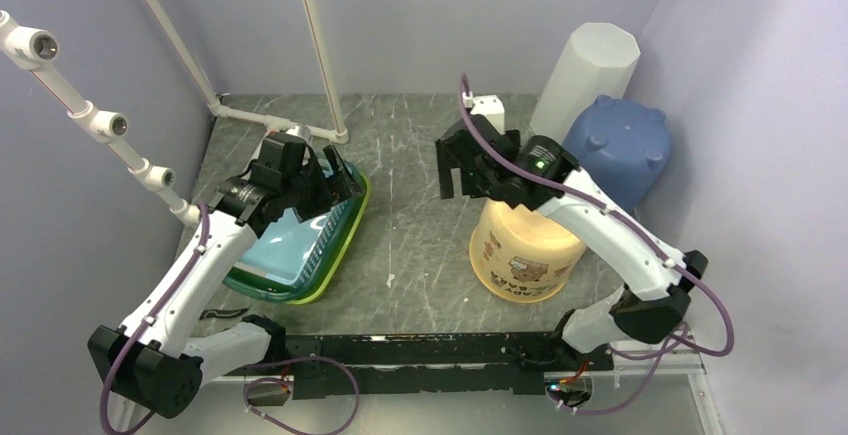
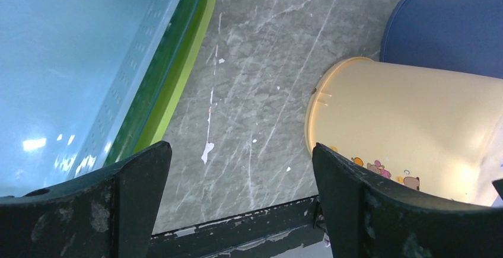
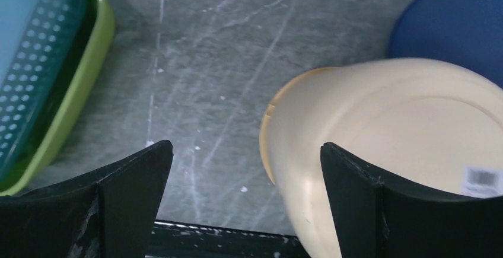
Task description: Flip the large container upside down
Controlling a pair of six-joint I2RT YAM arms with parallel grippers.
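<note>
**Yellow container sits mouth-down right of the table's middle, both grippers empty**

Along the left edge of the grey marbled table lies a teal perforated basket nested inside a lime-green one, the pair lying flat. The left gripper hangs over the far end of these baskets. In the left wrist view its fingers stand wide apart with only bare table between them, so it grips nothing.

Near the middle of the table the right gripper is held above the surface, just left of the yellow container and over its upper part. The right wrist view shows its fingers spread as well, with nothing held.

The yellow container stands right of centre, towards the near edge. Its wide rim rests on the table and its flat base faces up, with a barcode sticker on that base. Cartoon bears are printed on its side wall.

Just behind it, by the right edge, a blue container also sits base-up, with small knobs on top. In the far right corner, close to the blue one, stands a tall white faceted container.
</note>
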